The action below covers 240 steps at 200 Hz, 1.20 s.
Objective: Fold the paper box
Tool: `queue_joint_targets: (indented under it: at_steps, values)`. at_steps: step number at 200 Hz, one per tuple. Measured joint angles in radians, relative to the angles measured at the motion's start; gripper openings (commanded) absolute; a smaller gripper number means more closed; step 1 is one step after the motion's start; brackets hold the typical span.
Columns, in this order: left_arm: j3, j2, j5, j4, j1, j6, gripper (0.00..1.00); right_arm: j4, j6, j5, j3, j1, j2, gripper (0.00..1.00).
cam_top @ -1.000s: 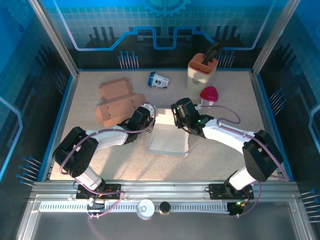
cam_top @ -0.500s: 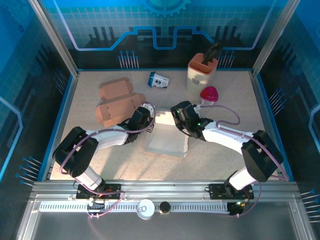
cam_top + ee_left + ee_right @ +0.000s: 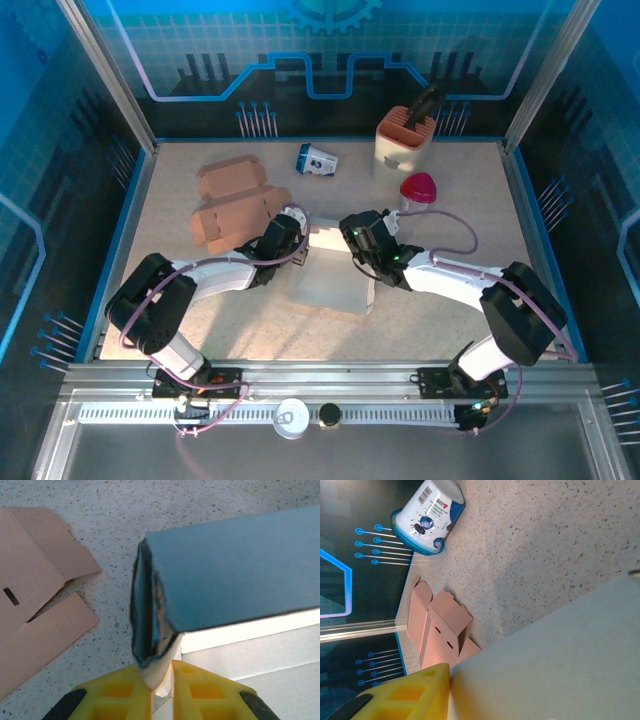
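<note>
The paper box (image 3: 235, 565) is being pinched at a corner flap by the narrowed left gripper (image 3: 161, 680). The right gripper (image 3: 351, 238) is apparently being held against its far edge, and its width cannot be told.

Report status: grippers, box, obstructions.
Left gripper pinching white paper box corner flap. Right gripper against its far edge, grip unclear. Flattened brown cardboard lies alongside, not touching.

White-and-blue cup (image 3: 317, 159) on its side, beige holder (image 3: 403, 145) with a black tool (image 3: 427, 100), pink-lidded container (image 3: 418, 189) near it, flat brown cardboard (image 3: 235, 205)
</note>
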Motion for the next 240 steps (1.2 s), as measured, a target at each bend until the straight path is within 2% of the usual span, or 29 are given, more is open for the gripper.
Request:
queue_joint_targets:
  at_steps: [77,117,130,165,192,223,240]
  values:
    - [0.013,0.002,0.0,-0.02,0.0,-0.014,0.13,0.008,-0.051,0.029,-0.006,0.014,-0.001,0.36]
    - [0.02,0.003,-0.001,-0.034,0.0,-0.021,0.0,0.01,-0.054,0.041,-0.006,0.022,-0.001,0.35]
    - [0.02,0.003,-0.003,-0.035,0.0,-0.032,0.0,0.01,-0.054,0.047,-0.006,0.026,-0.001,0.36]
    - [0.02,0.004,-0.013,-0.036,0.0,-0.045,0.0,0.008,-0.069,0.047,-0.006,0.031,-0.001,0.45]
    - [0.02,0.005,-0.029,-0.032,0.0,-0.06,0.0,-0.016,-0.09,0.042,-0.016,0.038,-0.025,0.62]
    - [0.02,0.006,-0.047,-0.029,0.0,-0.065,0.0,-0.077,-0.174,0.005,-0.016,0.033,-0.146,0.77]
    - [0.02,0.006,-0.05,-0.029,0.0,-0.065,0.0,-0.119,-0.274,-0.05,0.001,0.005,-0.237,0.77]
